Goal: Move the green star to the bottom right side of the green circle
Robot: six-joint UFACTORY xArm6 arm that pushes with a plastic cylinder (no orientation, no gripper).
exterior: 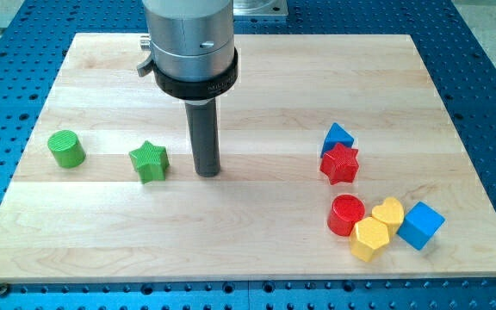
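Note:
The green star [150, 161] lies on the wooden board, left of centre. The green circle [65, 148], a short cylinder, stands further to the view's left and slightly higher. About a block's width of bare board separates them. My tip [207, 172] rests on the board just to the right of the green star, with a small gap between them. The rod hangs from the grey arm head at the view's top.
At the view's right stand a blue triangle [337, 136] touching a red star [340, 164]. Below them cluster a red circle [346, 214], a yellow hexagon [369, 238], a yellow block [389, 212] and a blue cube [420, 226]. The board [248, 258] sits on a blue perforated table.

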